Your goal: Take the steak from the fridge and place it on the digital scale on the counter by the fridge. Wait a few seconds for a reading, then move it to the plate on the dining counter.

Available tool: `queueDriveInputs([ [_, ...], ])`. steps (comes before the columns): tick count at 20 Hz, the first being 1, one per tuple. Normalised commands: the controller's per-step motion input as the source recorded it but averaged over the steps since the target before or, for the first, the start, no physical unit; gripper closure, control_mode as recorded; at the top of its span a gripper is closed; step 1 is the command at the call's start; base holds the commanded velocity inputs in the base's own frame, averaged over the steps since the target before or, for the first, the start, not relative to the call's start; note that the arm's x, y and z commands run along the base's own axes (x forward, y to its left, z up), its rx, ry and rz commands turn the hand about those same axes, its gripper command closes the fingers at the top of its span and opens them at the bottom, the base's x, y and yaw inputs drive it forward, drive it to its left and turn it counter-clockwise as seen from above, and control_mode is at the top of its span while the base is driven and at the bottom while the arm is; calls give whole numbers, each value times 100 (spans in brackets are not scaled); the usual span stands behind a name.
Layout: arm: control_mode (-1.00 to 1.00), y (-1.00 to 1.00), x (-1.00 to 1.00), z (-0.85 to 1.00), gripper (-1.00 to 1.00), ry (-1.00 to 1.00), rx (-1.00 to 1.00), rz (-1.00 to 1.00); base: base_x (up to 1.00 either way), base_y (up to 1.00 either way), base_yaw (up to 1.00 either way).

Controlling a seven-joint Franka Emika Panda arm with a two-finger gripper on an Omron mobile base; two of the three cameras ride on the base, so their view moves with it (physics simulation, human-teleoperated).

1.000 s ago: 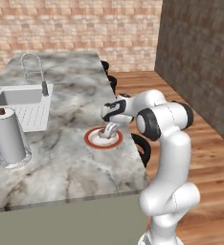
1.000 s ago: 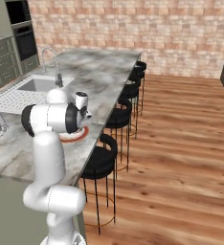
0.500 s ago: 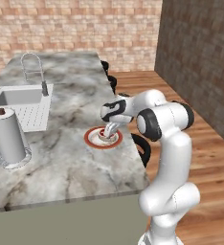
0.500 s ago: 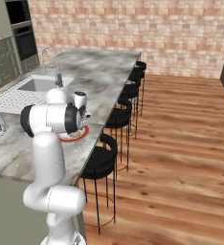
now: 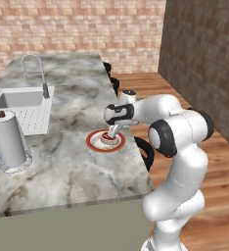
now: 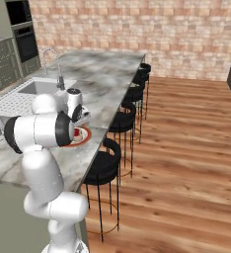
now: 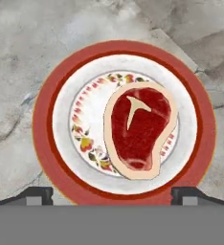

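Hand view looks straight down from the gripper [image 7: 112, 195], whose two tips stand wide apart with nothing between them; the steak [image 7: 139, 129] lies flat just below and ahead of them on the plate [image 7: 47, 143], freed there because this is its final resting place. The meat is deep red with a pale tan rim and a white T-shaped bone mark, sitting slightly off the plate's centre. The plate rests near the dining counter [image 5: 77, 171] edge; how high the gripper hangs is hard to judge.
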Motion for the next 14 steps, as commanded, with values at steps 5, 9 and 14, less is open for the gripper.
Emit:
queueDriveInputs([
  [5,-100,0,-83,100,-100,-25,-2,-2,0,0,0],
  [9,-100,0,-99,100,-100,-6,0,-6,0,0,0],
  [14,-100,0,-100,95,-100,0,0,-9,0,0,0],
])
